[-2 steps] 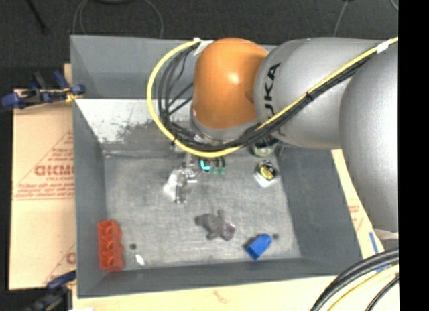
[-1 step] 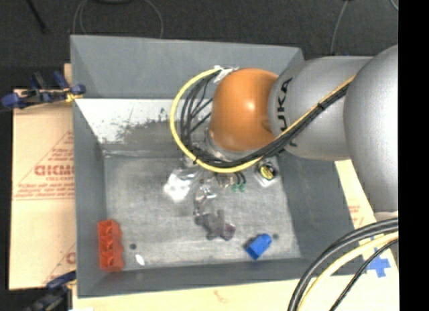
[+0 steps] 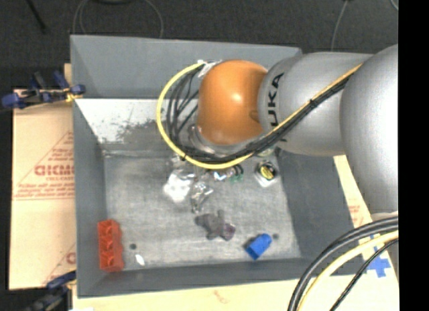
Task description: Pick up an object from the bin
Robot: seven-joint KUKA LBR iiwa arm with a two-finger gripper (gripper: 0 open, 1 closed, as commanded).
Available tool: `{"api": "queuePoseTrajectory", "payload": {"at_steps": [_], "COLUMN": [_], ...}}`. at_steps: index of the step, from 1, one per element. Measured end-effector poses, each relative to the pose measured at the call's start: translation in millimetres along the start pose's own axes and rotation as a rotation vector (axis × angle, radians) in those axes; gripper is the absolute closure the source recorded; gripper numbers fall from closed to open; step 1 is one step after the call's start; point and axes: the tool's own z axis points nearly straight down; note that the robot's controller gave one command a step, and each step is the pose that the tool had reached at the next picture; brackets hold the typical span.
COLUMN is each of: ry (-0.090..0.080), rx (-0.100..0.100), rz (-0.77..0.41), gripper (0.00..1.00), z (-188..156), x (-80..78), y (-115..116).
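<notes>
White lump (image 3: 177, 188) beside tool (image 3: 198, 194) (bin (image 3: 88, 189) centre)

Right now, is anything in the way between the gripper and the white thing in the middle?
Nothing visible. The gripper is right beside the white thing; the greyish-purple thing lies apart, nearer the front wall.

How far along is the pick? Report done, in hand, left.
Done: the gripper is low in the bin, beside a white lump near the middle. In hand: nothing visibly held. Left: grasp and lift; red block, blue piece and grey piece lie apart.
</notes>
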Motion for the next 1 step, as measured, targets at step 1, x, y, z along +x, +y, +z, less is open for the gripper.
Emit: {"api": "queuePoseTrajectory", "payload": {"at_steps": [1], "ry": [-0.018], "rx": [-0.001], "rz": [0.064], "gripper": [0.00], "z": [48.4], "x": [2.7], "y": [-15.5]}}
